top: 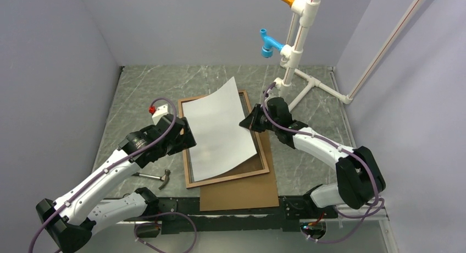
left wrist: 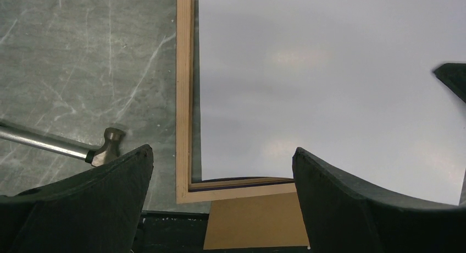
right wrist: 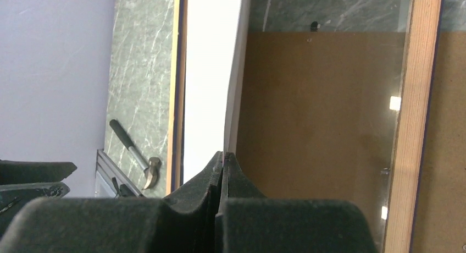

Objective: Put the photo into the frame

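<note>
The photo (top: 220, 132) shows its plain white back and hangs tilted over the frame (top: 229, 179), which lies flat with its brown wood face up. My right gripper (top: 245, 122) is shut on the photo's right edge and holds that side raised; the wrist view shows the sheet (right wrist: 209, 88) pinched between the closed fingertips (right wrist: 222, 154). The photo's left edge sits low along the frame's left rail (left wrist: 184, 99). My left gripper (top: 184, 135) stands open at that left side, its fingers (left wrist: 126, 176) hovering well above the sheet's left side without touching it.
A brown backing board (top: 242, 195) lies under the frame's near right part and sticks out toward the arm bases. A hammer (top: 156, 177) lies left of the frame. A white pipe stand (top: 299, 49) with blue and orange fittings rises at the back right.
</note>
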